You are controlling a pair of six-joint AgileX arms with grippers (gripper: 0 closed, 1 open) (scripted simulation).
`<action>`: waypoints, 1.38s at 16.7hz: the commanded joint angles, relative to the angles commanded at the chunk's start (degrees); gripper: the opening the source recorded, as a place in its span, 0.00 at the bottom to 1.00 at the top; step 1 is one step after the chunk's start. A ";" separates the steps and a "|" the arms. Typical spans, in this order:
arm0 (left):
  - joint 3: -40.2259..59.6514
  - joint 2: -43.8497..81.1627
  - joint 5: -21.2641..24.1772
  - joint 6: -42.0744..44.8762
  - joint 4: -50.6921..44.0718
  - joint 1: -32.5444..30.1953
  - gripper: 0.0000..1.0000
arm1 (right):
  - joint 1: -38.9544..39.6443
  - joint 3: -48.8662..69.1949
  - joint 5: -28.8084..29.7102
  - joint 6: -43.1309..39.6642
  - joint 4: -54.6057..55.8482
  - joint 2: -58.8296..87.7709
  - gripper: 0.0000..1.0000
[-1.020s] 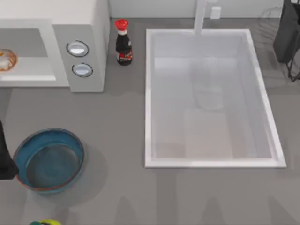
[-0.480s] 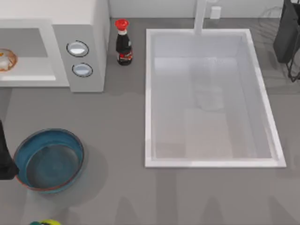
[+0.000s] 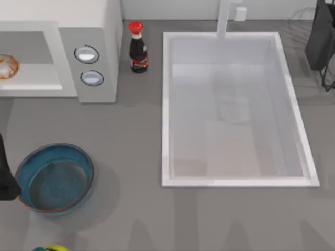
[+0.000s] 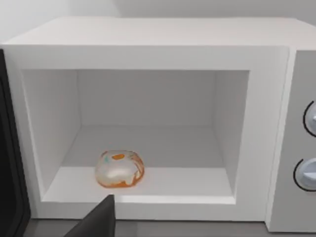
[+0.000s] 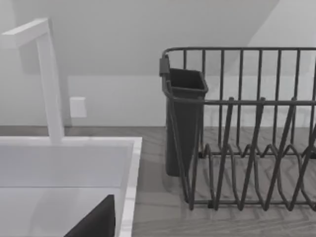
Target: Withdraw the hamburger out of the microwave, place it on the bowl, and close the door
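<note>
Overhead, the hamburger (image 3: 7,67) sat inside the open microwave (image 3: 89,49) at the surface's (image 3: 131,157) far left, with the bowl (image 3: 55,179) well in front of it. From the left wrist, the hamburger (image 4: 119,169) lay near the chamber's front edge; whether the left pincer (image 4: 98,222) was spread, I could not tell. From the right wrist, a dish rack (image 5: 247,128) stood beside the sink (image 5: 64,168).
</note>
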 joint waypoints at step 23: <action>33.22 76.49 7.29 2.78 34.17 6.31 1.00 | 0.00 0.00 0.00 0.00 0.00 0.00 1.00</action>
